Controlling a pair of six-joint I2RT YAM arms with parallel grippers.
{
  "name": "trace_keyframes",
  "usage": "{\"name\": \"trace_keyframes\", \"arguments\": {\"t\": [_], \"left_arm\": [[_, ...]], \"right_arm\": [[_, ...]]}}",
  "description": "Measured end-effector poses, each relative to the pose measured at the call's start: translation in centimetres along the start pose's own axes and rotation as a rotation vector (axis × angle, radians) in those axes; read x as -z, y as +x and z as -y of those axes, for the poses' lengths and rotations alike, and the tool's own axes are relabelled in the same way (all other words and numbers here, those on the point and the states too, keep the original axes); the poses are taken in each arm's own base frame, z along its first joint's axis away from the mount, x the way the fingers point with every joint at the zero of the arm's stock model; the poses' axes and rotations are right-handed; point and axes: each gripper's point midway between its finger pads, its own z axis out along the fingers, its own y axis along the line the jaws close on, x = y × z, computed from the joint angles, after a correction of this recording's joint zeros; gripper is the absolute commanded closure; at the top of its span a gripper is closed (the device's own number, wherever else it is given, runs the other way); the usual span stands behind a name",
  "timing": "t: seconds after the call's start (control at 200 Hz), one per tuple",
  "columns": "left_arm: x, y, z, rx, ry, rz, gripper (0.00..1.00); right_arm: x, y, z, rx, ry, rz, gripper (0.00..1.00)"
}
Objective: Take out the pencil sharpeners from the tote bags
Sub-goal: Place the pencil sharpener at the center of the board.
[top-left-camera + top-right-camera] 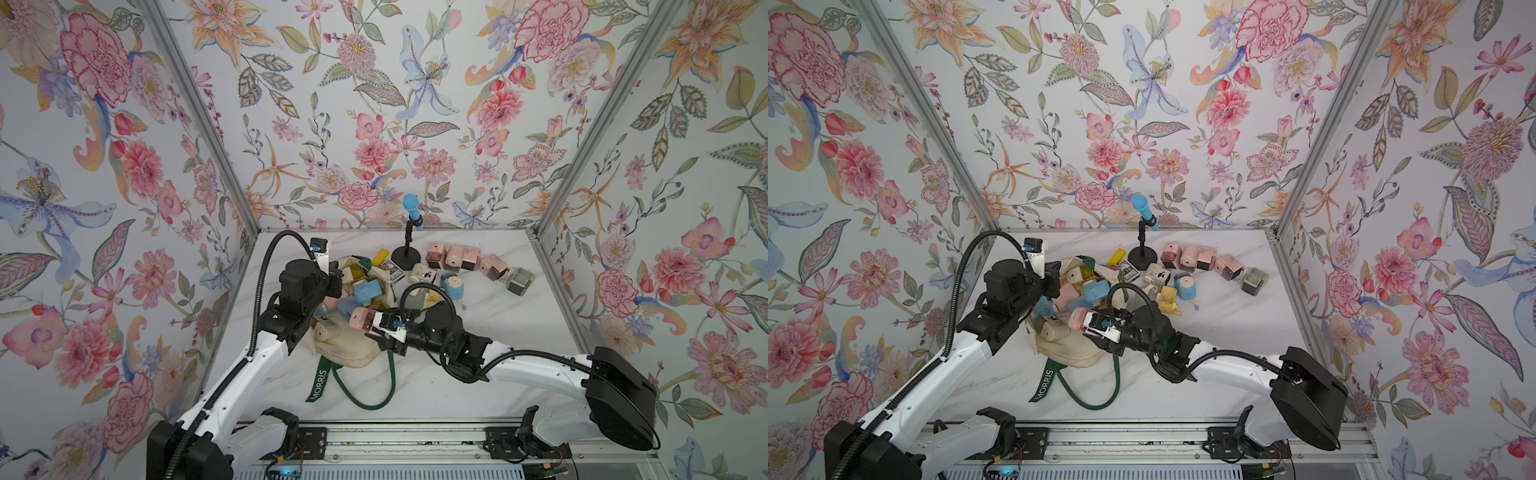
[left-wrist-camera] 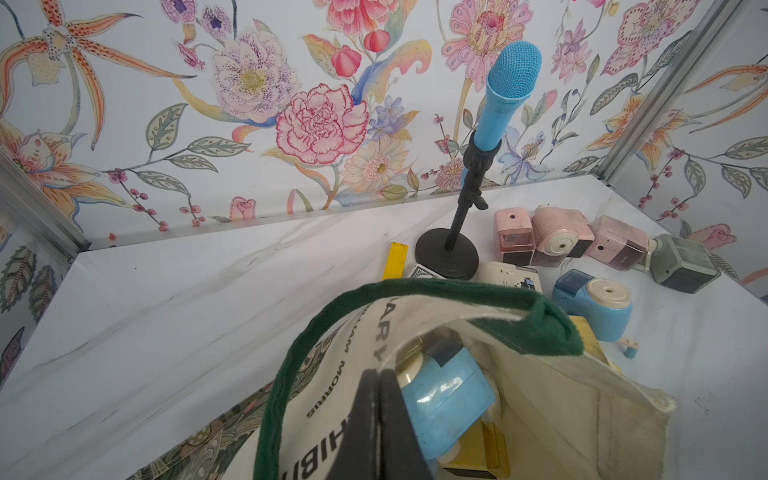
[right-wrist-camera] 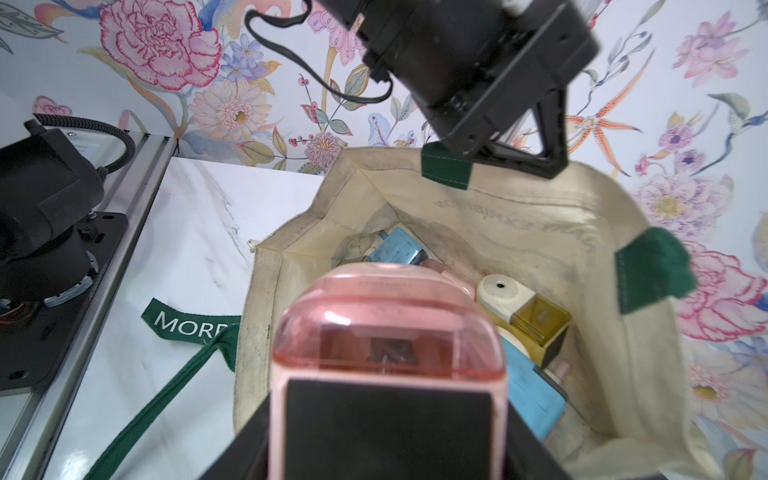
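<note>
R claw (image 3: 386, 449) grips pink sharpener (image 3: 386, 328) over tote (image 3: 519, 216)

Sharpeners (image 1: 368, 291) in tote (image 1: 349, 351) (others (image 1: 457, 257) beside)

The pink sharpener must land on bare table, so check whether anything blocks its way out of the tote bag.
Nothing visible does. The right pincer holds the pink sharpener over the open mouth of the tote bag, seemingly clear of the cloth, and bare table lies right beside the bag.
</note>
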Motion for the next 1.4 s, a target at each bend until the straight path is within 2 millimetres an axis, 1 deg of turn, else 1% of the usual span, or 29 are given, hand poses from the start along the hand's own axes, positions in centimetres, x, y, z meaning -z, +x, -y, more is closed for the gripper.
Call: {"name": "trace_keyframes", "arguments": {"t": [0.09,0.19,0.31,0.385,0.46,0.55,0.646,0.701,0.776,0.876,1.051,1.156,1.271,1.396], "left_arm": [[0.0,0.0,0.0,0.000,0.000,0.000,1.00],[0.0,0.0,0.0,0.000,0.000,0.000,1.00],[0.0,0.0,0.0,0.000,0.000,0.000,1.00],[0.0,0.0,0.0,0.000,0.000,0.000,1.00],[0.0,0.0,0.0,0.000,0.000,0.000,1.00],[0.0,0.0,0.0,0.000,0.000,0.000,1.00],[0.0,0.0,0.0,0.000,0.000,0.000,1.00],[0.0,0.0,0.0,0.000,0.000,0.001,1.00],[0.1,-0.1,0.0,0.000,0.000,0.002,1.00],[0.1,-0.1,0.0,0.000,0.000,0.002,1.00],[0.1,0.0,0.0,0.000,0.000,0.002,1.00],[0.1,0.0,0.0,0.000,0.000,0.002,1.00],[0.1,0.0,0.0,0.000,0.000,0.002,1.00],[0.2,0.0,0.0,0.000,0.001,0.003,1.00]], "right_arm": [[2.2,0.0,2.2,-0.042,0.062,0.020,0.57],[4.5,0.5,5.3,-0.103,0.166,0.026,0.57],[7.3,2.0,9.7,-0.196,0.324,0.014,0.57],[8.7,3.0,12.4,-0.255,0.427,0.000,0.57],[10.0,4.7,14.9,-0.323,0.528,-0.034,0.56],[11.0,7.4,17.9,-0.426,0.634,-0.110,0.56],[11.8,10.5,20.2,-0.517,0.728,-0.186,0.57],[12.4,12.3,20.9,-0.557,0.773,-0.234,0.57],[13.2,14.4,21.3,-0.601,0.821,-0.292,0.57],[14.6,16.4,21.7,-0.650,0.884,-0.344,0.57],[17.0,18.7,23.0,-0.716,0.994,-0.393,0.58],[18.1,19.9,23.6,-0.740,1.047,-0.419,0.58],[18.4,21.2,24.0,-0.767,1.073,-0.446,0.57],[18.2,22.7,24.6,-0.789,1.085,-0.475,0.57]]}}
